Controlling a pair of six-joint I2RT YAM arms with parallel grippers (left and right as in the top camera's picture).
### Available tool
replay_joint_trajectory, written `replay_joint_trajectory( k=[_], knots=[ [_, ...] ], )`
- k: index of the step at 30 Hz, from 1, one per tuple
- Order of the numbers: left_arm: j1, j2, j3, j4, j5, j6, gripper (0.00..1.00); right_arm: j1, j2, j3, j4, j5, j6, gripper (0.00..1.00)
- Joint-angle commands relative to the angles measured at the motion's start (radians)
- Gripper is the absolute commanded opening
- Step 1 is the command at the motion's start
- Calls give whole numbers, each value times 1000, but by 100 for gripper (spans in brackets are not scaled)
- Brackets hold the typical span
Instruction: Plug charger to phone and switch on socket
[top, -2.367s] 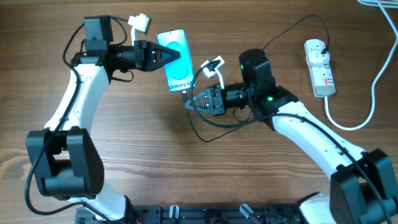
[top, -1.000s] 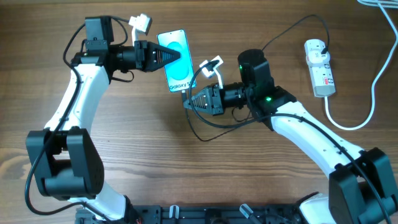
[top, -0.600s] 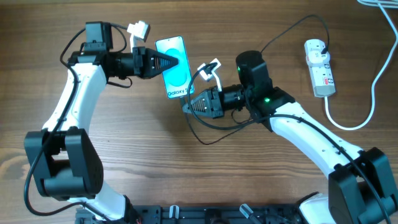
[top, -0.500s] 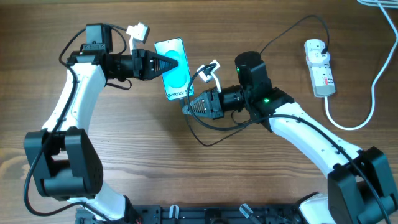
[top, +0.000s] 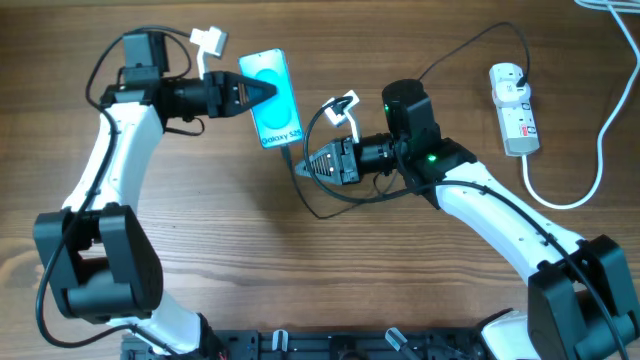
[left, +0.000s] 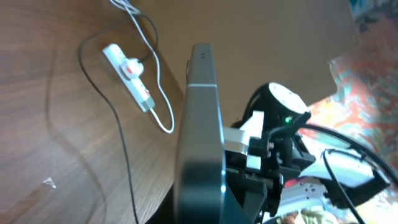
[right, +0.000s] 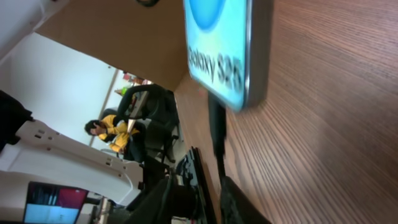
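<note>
The phone (top: 275, 98), teal screen up, is held off the table at the upper left with my left gripper (top: 262, 92) shut on its side. In the left wrist view the phone (left: 200, 137) shows edge-on. The charger (top: 470, 45), a thin black cable, runs from the socket (top: 512, 108) at the right to the phone's bottom edge. Its connector (right: 216, 124) sits in the phone (right: 227, 50). My right gripper (top: 303, 167) is just below the phone. Its fingers (right: 168, 199) stand apart around the cable.
A thick white cord (top: 600, 150) loops from the socket towards the table's right edge. The socket (left: 130, 78) also shows in the left wrist view, far off on the wood. The black cable curls under my right arm.
My left arm has carried the phone a little left. The right gripper's jaws have parted from the connector, which stays in the phone.
</note>
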Motion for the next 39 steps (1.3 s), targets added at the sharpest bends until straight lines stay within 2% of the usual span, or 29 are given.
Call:
replay_joint_trajectory(
  k=[1, 3, 8, 14, 16, 18, 28, 30, 34, 39],
  knots=[
    [16, -3, -5, 50, 21, -149, 4, 13, -6, 26, -6, 4, -11, 32],
    [8, -3, -5, 53, 21, -160, 4, 29, -6, 26, -8, 26, -40, 36],
    [-23, -3, -5, 52, 21, -164, 4, 69, -5, 25, -11, 157, -34, 36],
    [-42, -3, -5, 48, 21, -163, 4, 71, -5, 25, 10, 190, -3, 24],
    [-42, -3, -5, 48, 21, -163, 4, 70, -5, 25, 27, 194, 4, 11],
    [-42, -3, -5, 46, 21, -163, 4, 70, -5, 25, 43, 193, 22, 4],
    [-90, -3, -5, 25, 26, -151, 4, 69, -6, 26, 95, 207, 44, 4],
    [-98, -3, -5, -19, 29, -105, 4, 69, -6, 26, 95, 217, 44, 4],
    [-101, -3, -5, -221, 29, 95, 4, 69, -6, 26, 96, 239, 42, 5],
    [-101, -3, -5, -373, 29, 252, 4, 63, -6, 27, 98, 238, 38, 4]
  ],
)
